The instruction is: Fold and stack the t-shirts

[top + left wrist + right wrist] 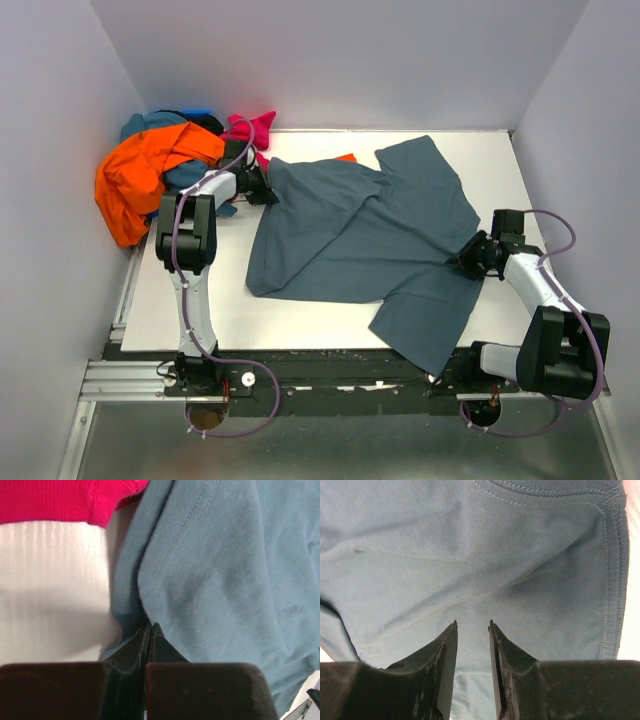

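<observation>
White bench [200, 320] carries slate t-shirt [360, 230]. Arm stretched fwd, left gripper [268, 186] pinches its far-left edge. Near right edge, right gripper [463, 262] is narrowly parted, elbow bent.

White table [300, 322] sat between pale walls [350, 60]; aluminium rail [112, 380] ran at its near-left edge, grey floor [330, 445] below.

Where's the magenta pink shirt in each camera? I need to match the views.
Top external: the magenta pink cloth t-shirt lies at the back left, beside the heaped shirts.
Left wrist: that shirt fills the top left corner.
Right wrist: not in it.
Shared landmark: the slate blue-grey cloth t-shirt, in all three.
</observation>
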You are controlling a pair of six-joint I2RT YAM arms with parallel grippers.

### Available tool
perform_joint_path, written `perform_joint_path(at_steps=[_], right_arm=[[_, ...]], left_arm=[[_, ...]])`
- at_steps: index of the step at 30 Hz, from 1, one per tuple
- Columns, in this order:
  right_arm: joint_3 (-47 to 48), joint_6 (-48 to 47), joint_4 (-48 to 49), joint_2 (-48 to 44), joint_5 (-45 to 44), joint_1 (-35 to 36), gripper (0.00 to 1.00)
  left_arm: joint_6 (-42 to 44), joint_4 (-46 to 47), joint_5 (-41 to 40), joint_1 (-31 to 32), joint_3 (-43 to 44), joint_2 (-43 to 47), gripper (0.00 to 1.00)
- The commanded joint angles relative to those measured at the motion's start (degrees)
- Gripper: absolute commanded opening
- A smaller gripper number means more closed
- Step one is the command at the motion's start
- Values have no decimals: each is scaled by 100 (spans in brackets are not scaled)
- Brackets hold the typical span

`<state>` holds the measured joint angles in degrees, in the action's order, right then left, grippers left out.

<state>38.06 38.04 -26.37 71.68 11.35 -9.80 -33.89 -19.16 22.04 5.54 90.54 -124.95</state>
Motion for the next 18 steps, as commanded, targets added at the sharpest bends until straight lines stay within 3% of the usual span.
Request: perform_joint_path(at_steps=[1, 8, 18], right_arm=[[8, -60, 44, 4, 86, 14, 40], [52, -25, -26, 65, -45, 22, 40], [-27, 28, -167, 145, -265, 14, 40]], left_arm=[[-48, 123, 239, -141, 69, 22, 0], [-65, 79, 195, -483, 77, 313, 0], [-118, -97, 204, -501, 745, -91, 0]])
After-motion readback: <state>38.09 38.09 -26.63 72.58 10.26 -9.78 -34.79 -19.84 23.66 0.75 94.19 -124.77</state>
